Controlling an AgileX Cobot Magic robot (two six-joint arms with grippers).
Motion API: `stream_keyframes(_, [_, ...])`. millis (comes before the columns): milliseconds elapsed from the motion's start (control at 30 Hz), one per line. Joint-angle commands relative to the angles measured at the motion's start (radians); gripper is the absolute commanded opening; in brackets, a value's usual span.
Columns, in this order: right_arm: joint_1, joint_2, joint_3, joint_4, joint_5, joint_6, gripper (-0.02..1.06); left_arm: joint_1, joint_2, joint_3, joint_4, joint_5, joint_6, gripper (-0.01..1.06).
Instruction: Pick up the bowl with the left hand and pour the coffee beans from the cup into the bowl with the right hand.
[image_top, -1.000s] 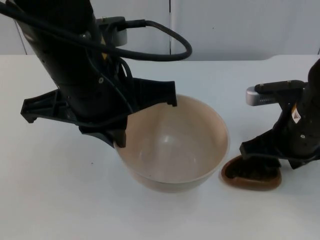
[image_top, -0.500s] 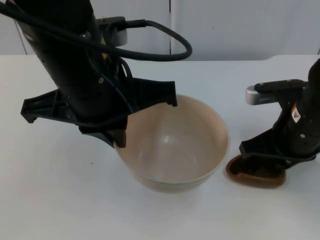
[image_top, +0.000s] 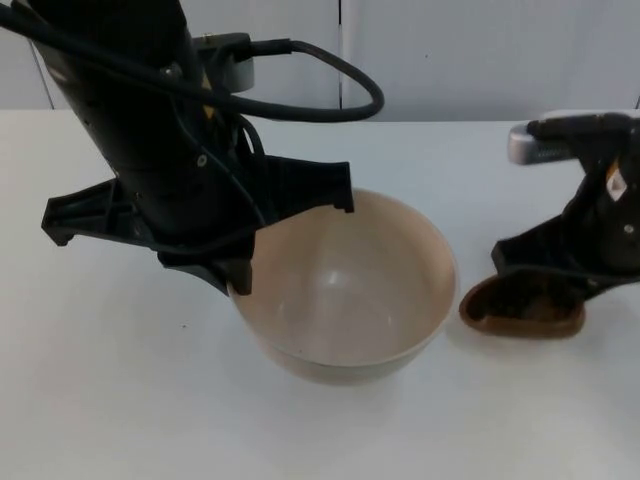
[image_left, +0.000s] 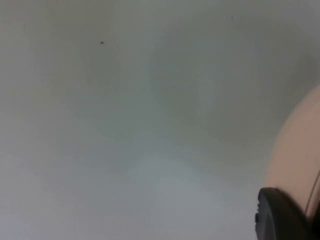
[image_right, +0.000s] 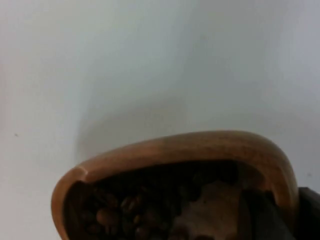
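The round beige ceramic bowl (image_top: 345, 290) sits at the middle of the white counter (image_top: 120, 400), its inside bare, and the left gripper (image_top: 240, 275) is pinching the bowl's near-left rim, with one black finger inside the wall and the other outside it. In the left wrist view the bowl's pale outer wall (image_left: 295, 165) curves up beside a black fingertip (image_left: 277, 215) pressed against it, with the counter (image_left: 125, 125) beyond. Whether the bowl's base touches the counter or hangs just above it cannot be told. To the right of the bowl, just beside it and apart from its rim, is the brown wooden cup (image_top: 522, 310), tilted so that its open mouth faces forward. The right gripper (image_top: 560, 275) is lifting the cup up off the counter, its black fingers closed on the cup's upper rim. In the right wrist view the cup's rounded wooden lip (image_right: 190, 145) arches over the dark brown coffee beans (image_right: 130, 210) heaped inside. The grey partition wall (image_top: 480, 50) stands behind the counter. Nothing lies between the cup and the bowl.
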Motion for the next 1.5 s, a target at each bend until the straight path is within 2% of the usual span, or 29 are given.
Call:
stream_keyframes(0, [-0.005, -0.080, 0.002, -0.009, 0.042, -0.012, 0.00, -0.004, -0.007, 0.004, 0.002, -0.003, -0.005, 0.00])
stream_keyframes(233, [-0.005, -0.229, 0.002, -0.009, 0.132, -0.040, 0.00, -0.004, -0.007, 0.004, 0.002, -0.005, -0.005, 0.00])
stream_keyframes(700, [-0.005, -0.570, 0.000, -0.005, 0.435, -0.110, 0.00, -0.004, -0.007, 0.004, 0.002, -0.005, -0.008, 0.00])
stream_keyframes(1033, [-0.005, -0.602, 0.000, 0.009, 0.505, -0.117, 0.00, -0.004, -0.007, 0.004, -0.006, -0.002, -0.007, 0.00])
stream_keyframes(1467, [-0.005, -0.602, -0.005, 0.101, 0.506, -0.123, 0.00, -0.004, -0.007, 0.004, -0.009, 0.000, -0.007, 0.00])
